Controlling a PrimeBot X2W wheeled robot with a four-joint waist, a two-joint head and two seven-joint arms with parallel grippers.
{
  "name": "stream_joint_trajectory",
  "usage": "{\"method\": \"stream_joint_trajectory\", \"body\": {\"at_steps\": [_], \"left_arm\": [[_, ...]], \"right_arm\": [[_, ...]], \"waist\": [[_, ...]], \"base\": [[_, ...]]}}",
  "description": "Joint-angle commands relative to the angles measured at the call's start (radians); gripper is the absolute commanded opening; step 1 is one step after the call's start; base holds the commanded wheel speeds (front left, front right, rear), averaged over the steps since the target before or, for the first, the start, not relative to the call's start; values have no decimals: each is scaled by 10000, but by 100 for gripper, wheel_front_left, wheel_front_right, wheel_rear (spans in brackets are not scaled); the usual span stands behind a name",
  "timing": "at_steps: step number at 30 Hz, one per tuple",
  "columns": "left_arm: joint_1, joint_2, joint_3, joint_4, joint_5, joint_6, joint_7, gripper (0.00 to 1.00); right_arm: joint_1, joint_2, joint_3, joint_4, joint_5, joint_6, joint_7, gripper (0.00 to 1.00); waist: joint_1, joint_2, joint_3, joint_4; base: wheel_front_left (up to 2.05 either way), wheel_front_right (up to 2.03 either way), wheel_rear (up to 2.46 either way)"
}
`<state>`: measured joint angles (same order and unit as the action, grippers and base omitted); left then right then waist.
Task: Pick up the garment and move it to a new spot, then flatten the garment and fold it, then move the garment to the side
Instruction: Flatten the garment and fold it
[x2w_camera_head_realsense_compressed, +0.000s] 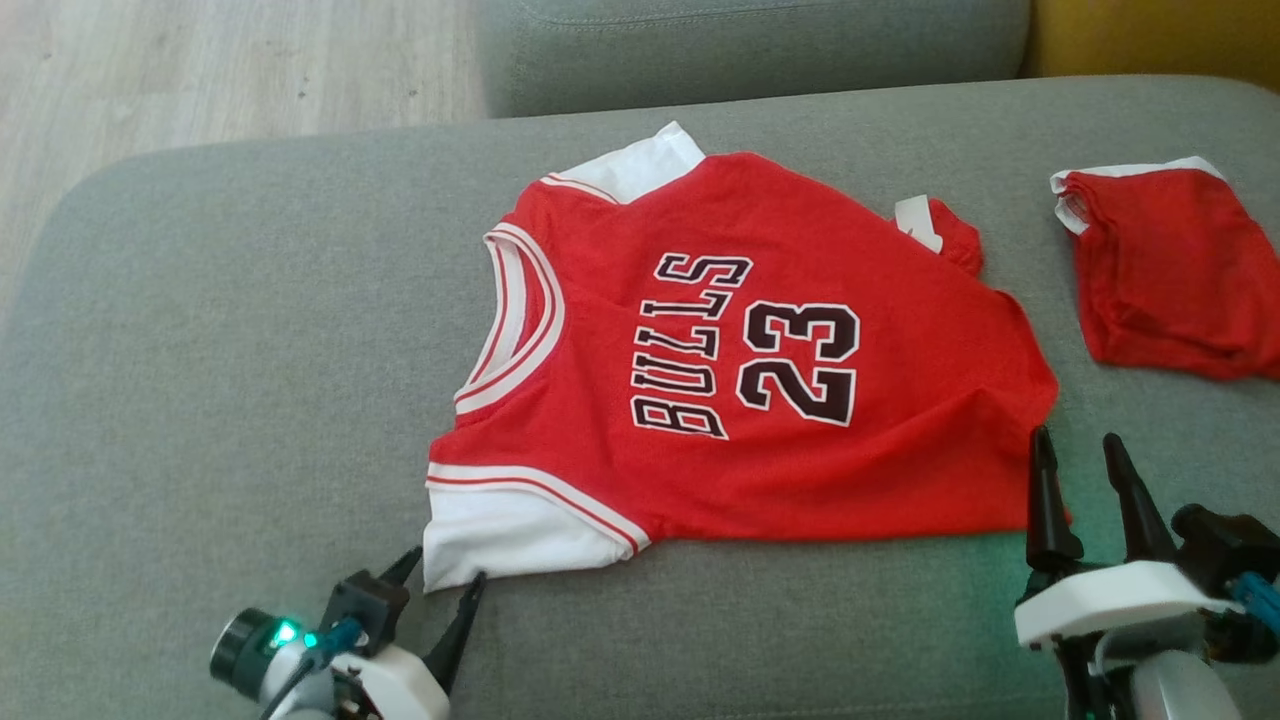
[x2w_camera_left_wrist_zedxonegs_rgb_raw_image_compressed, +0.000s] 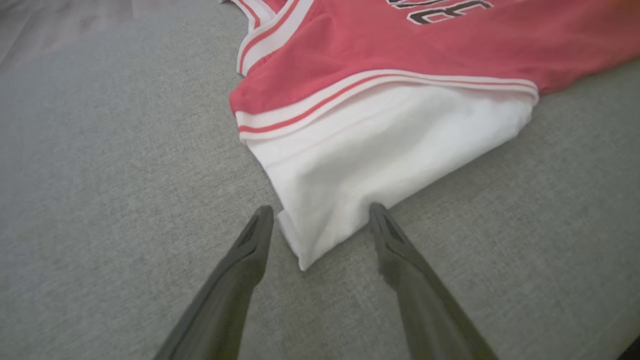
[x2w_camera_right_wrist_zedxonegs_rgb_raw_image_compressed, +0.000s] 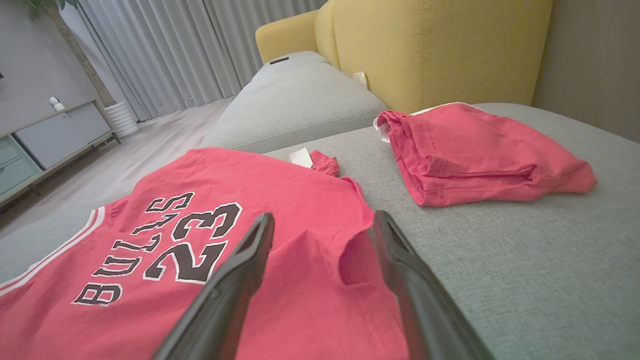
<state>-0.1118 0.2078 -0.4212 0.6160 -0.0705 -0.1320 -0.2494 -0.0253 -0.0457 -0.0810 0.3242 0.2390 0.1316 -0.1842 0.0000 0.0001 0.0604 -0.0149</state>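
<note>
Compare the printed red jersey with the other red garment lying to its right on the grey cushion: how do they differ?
The jersey lies spread out; the folded garment is a smaller, compact bundle. The jersey shows black BULLS 23 lettering and white sleeves; the folded garment is plain red with a thin white edge. Both are red and rest on the grey cushion.

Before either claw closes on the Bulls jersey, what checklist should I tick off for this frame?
1. Left claw open: ok, straddling the white sleeve at its corner.
2. Right claw open: ok, at the jersey hem corner.
3. Jersey lying flat: not ok, far sleeve bunched, hem corner puckered.
4. Other red garment apart from the jersey: ok.
5. Claw tips touching cloth: cannot tell.
</note>
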Motion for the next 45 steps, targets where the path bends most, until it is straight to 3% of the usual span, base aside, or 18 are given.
{"method": "stream_joint_trajectory", "body": {"at_steps": [1,12,13,14,15,23,27,32,45], "left_arm": [[-489,235,231,-163,76,18,-124,100],[-635,378,-380,-344,364,46,-124,100],[-645,406,-526,-322,364,39,-124,76],[-660,427,-668,-308,345,32,-124,28],[-677,447,-807,-322,313,27,-124,0],[-772,633,-1325,-1576,-391,17,-124,0],[-645,617,-827,-2883,-1117,15,-124,0],[-387,425,-250,-3554,-1626,15,-124,0],[-122,89,385,-4083,-1753,14,-124,0]], "right_arm": [[-379,-129,191,-301,28,-9,19,100],[-447,-106,66,-239,70,-9,139,100],[-451,-104,56,-229,73,-9,145,100],[-454,-102,47,-218,74,-9,149,100],[-456,-101,40,-207,73,-9,152,100],[-433,-86,-28,-59,69,-9,268,100],[-357,-73,-273,312,-164,-9,682,100],[-337,-54,-785,839,-531,-9,1194,100],[-1078,-47,-357,2705,1190,-9,1557,100]], "waist": [[0,-1,12,-23],[0,-1,18,-137],[0,-1,11,-136],[0,-1,1,-134],[0,-1,-11,-131],[0,-1,-84,-77],[0,-1,-110,-25],[0,-1,-135,-15],[0,-1,-32,26]], "base": [[0,0,0],[0,0,0],[0,0,0],[0,0,0],[0,0,0],[0,0,0],[0,0,0],[0,0,0],[0,0,0]]}}
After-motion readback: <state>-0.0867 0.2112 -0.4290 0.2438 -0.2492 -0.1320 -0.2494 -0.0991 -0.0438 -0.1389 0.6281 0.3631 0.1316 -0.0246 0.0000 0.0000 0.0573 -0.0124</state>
